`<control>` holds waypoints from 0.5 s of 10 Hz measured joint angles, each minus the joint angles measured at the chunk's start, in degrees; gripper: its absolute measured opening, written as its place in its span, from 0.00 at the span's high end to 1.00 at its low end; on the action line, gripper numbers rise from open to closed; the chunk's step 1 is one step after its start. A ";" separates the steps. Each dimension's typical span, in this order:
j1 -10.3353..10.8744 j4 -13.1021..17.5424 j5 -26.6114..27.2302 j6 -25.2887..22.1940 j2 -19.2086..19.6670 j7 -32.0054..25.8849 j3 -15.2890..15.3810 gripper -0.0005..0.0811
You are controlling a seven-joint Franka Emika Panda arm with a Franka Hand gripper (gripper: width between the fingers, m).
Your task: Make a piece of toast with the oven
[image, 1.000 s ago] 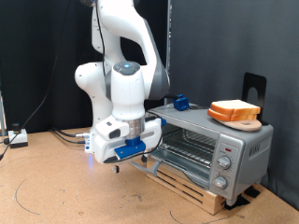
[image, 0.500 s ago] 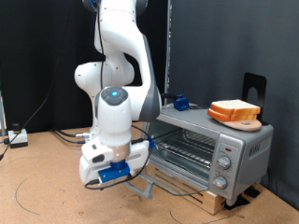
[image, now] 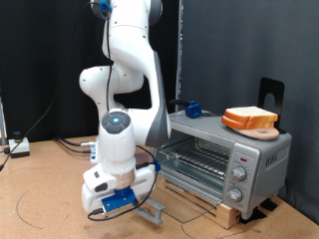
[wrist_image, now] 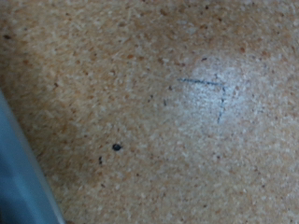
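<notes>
Exterior view: one oven (image: 224, 159), door lowered open; bread slices stacked on its roof, count uncertain, piece of toast (image: 250, 118) uppermost | pincer (image: 118, 202) low over the tabletop (image: 40, 194) beside the door's handle; spread cannot be told; nothing seen held | versus earlier: arm lowered, door swung fully down | wrist view: bare tabletop only

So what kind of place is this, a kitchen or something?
Probably a robotics lab, not a kitchen: a white robot arm stands on a bare chipboard tabletop before black curtains, and the oven, with bread slices on top, sits on a wooden pallet.
</notes>
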 joint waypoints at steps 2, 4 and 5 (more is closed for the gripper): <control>-0.05 0.05 1.30 1.66 1.29 0.10 0.27 0.01; -0.74 0.68 2.97 2.69 1.35 0.10 0.10 0.01; -1.59 1.42 3.17 2.37 1.26 -0.21 -0.18 0.01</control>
